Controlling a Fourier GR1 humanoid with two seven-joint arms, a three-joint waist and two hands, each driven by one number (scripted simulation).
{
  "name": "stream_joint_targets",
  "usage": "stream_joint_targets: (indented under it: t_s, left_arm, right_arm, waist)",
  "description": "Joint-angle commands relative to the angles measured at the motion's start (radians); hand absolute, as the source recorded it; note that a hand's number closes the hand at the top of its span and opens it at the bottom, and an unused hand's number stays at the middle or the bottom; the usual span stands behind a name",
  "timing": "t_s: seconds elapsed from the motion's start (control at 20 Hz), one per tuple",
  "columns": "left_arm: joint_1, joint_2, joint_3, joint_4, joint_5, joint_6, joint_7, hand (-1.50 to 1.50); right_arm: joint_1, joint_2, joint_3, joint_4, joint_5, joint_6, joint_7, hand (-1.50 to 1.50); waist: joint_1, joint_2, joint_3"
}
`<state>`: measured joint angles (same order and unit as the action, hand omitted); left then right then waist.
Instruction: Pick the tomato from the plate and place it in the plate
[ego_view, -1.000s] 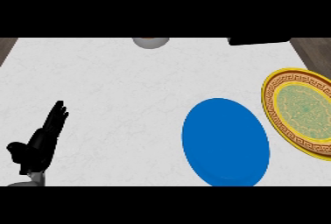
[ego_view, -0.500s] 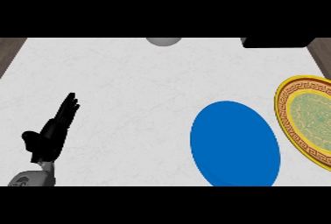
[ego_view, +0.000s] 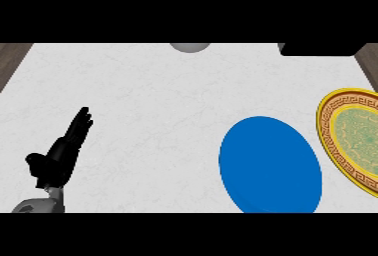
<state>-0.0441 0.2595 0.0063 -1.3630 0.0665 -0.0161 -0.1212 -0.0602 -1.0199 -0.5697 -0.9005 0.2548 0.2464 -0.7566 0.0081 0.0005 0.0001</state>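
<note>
A plain blue plate (ego_view: 271, 165) lies on the white counter, right of centre, with nothing on it. At the right edge sits a gold-rimmed plate with a green patterned middle (ego_view: 353, 140), partly cut off by the view. No tomato shows anywhere. My left hand (ego_view: 60, 152) stands at the lower left, open, fingers straight and pointing away, holding nothing. My right hand is out of view.
A grey round object (ego_view: 190, 47) pokes in at the counter's far edge. A black object (ego_view: 321, 48) sits at the far right corner. Dark wood floor shows past the counter's left edge (ego_view: 13, 57).
The view has shifted: both plates have slid to the right in the picture, and the left hand and forearm have come further up and right.
</note>
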Motion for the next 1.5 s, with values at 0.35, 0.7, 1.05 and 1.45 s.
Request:
stream_joint_targets:
  t_s: [0.35,0.7,1.05,1.45]
  left_arm:
    - [-0.050,0.003,0.058,0.118,-0.006,-0.044,-0.062,0.00]
    - [-0.018,-0.037,0.018,0.057,-0.045,-0.010,-0.040,0.00]
    - [-0.003,-0.024,0.033,-0.036,-0.031,-0.030,0.051,0.00]
    - [-0.002,-0.015,0.066,-0.001,-0.015,-0.040,0.009,0.00]
  right_arm:
    - [-0.091,0.219,0.163,-0.223,0.077,-0.070,0.237,1.50]
    - [-0.269,0.314,0.161,-0.041,0.062,-0.139,0.386,-1.50]
    - [-0.358,0.344,0.165,0.078,0.048,-0.115,0.442,-1.50]
    - [-0.360,0.310,-0.069,0.190,-0.209,-0.013,0.382,-1.50]
  waist:
    - [-0.011,-0.001,-0.001]
    - [0.001,0.001,0.000]
    - [0.001,0.001,0.000]
    - [-0.007,0.001,0.001]
